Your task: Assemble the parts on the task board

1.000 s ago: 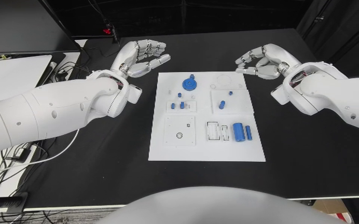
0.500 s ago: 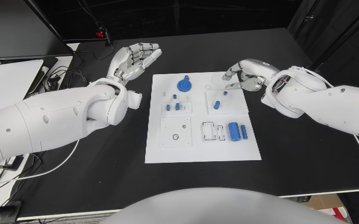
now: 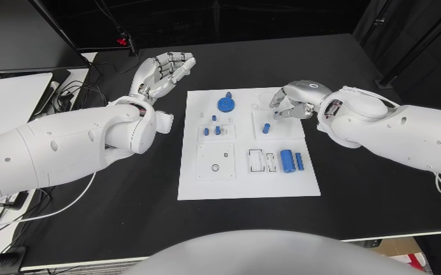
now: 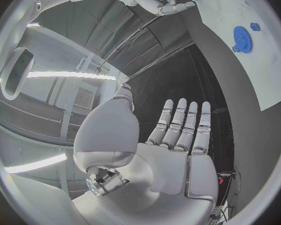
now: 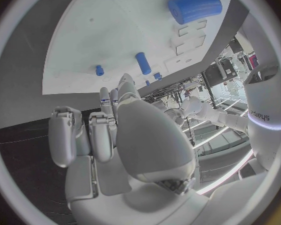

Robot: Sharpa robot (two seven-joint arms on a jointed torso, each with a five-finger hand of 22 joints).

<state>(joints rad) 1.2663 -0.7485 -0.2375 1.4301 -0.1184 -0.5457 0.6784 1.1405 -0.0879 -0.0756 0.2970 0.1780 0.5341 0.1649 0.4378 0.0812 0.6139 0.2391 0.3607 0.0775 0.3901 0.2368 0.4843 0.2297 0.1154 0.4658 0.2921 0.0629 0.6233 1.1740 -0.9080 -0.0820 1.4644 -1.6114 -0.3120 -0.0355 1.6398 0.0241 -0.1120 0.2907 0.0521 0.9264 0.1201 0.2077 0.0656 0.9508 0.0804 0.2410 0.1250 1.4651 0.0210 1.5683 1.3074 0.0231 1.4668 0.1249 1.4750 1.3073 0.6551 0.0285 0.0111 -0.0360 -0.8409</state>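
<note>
the right robot hand (image 3: 292,100) hovers with fingers curled over the far right part of the task board (image 3: 248,183), just beside a short blue peg (image 3: 266,128); whether it grips anything cannot be told. the left robot hand (image 3: 162,74) is raised over the black counter (image 3: 110,211) left of the board, fingers apart and holding nothing. a blue gear (image 3: 225,104) lies flat near the board's far edge, and a large blue cylinder (image 3: 287,160) lies nearer the robot, its long axis running toward and away from it. the risk, by this view: the curled fingers could brush the peg or nudge loose parts out of place if they descend off-target.
</note>
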